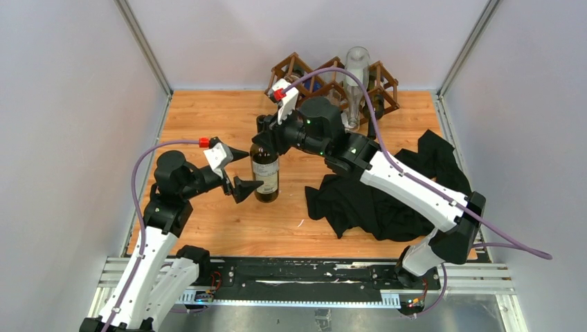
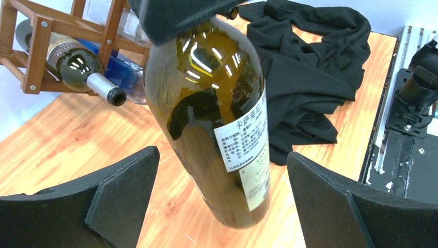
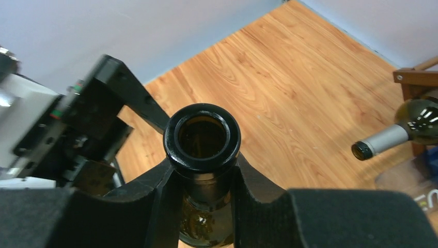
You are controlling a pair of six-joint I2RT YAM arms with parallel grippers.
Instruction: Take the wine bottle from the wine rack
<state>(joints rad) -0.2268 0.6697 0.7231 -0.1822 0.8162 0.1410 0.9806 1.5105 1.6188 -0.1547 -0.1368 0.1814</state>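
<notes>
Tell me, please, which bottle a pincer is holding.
The dark brown bottle mid-table: the right pincer is shut on its neck. The green bottle, blue bottle and clear bottle are at the wine rack.

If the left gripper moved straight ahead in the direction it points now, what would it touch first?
Most likely the brown wine bottle, which stands just ahead, centred between the open fingers of the left gripper. Depth is unclear.

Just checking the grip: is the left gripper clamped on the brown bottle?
No, the left gripper stands open, with a visible gap between it and the brown bottle on both sides.
</notes>
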